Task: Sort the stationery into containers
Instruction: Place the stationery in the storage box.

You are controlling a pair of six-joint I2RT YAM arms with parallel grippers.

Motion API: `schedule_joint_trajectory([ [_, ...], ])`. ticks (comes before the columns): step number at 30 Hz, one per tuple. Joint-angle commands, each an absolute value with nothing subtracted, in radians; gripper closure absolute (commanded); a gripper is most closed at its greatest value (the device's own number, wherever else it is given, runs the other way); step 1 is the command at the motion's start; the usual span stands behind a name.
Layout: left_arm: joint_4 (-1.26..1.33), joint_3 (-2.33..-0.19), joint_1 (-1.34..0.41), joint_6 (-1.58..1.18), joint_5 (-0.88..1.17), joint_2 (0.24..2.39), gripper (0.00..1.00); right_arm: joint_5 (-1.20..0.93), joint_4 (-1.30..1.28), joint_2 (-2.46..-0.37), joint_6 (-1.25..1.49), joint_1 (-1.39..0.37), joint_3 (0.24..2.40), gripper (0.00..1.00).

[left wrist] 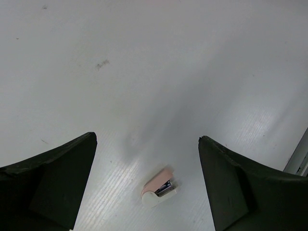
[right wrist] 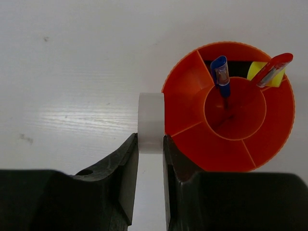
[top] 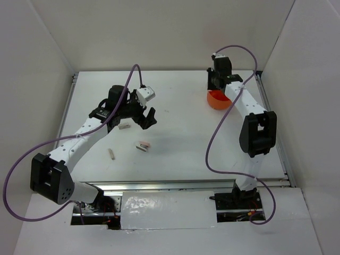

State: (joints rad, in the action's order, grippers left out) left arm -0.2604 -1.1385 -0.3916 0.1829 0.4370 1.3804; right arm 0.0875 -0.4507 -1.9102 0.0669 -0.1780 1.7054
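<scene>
White panels wall a pale counter point(top: 180, 106); the orange tub point(right wrist: 192, 144) sits toward 2 o'clock on it in the top view. Over there the right pincer point(right wrist: 150, 142) is narrowed on the white ring point(right wrist: 150, 120), gripped across its width so it stands edge-on; the ring is just beside the tub's rim at the tub's 9 o'clock, not over a compartment, likely staged for the bare near section. A blue pen point(right wrist: 221, 77) leans in the centre well; a red pen point(right wrist: 274, 67) and the yellow-capped marker point(right wrist: 257, 73) share the 1 o'clock section. The left pincer point(left wrist: 147, 138) gapes wide, holding nothing, with the pink-and-white stapler point(left wrist: 159, 190) flat on the counter at its 6 o'clock; that spread suits straddling it. A grey block point(top: 125, 127) and a beige block point(top: 111, 154) lie loose nearby.
</scene>
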Motion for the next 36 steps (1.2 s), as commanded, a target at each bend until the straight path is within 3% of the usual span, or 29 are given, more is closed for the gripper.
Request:
schedule_joint_trajectory([
  [1,-0.216,-1.12,-0.382,0.153,0.422,1.353,0.01,0.184,-0.391,-1.914,0.081,-0.193,1.773,1.0],
  [24,-0.204,-1.097,-0.37,0.158,0.428,1.348,0.01,0.379,-0.466,-2.056,0.183,-0.221,1.908,1.0],
  [36,-0.207,-1.097,-0.364,0.167,0.428,1.348,0.01,0.436,-0.532,-2.108,0.199,-0.232,1.974,0.91],
])
